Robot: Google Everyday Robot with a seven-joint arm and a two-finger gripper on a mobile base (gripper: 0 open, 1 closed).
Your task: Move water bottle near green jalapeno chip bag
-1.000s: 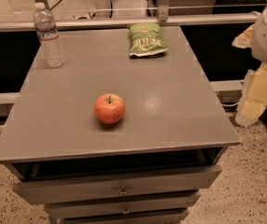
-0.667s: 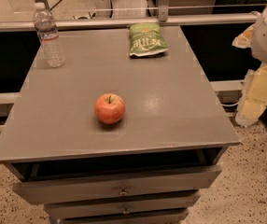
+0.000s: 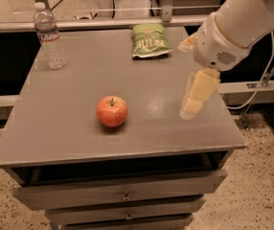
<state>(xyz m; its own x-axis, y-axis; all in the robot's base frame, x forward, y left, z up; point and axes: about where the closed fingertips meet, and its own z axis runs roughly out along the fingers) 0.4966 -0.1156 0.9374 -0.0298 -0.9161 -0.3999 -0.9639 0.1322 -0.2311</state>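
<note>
The water bottle stands upright at the table's far left corner, clear and ribbed with a white cap. The green jalapeno chip bag lies flat at the far edge, right of centre, well apart from the bottle. My gripper hangs over the right side of the table, on a white arm coming in from the upper right. Its pale fingers are spread apart and hold nothing. It is just right of and nearer than the bag, and far from the bottle.
A red apple sits near the middle of the table, towards the front. Drawers are under the tabletop. A rail and glass run behind the far edge. A white cable hangs at the right.
The arm has swung in from the right edge of view to over the table's right side. The bottle, bag and apple stay where they were on the table.
</note>
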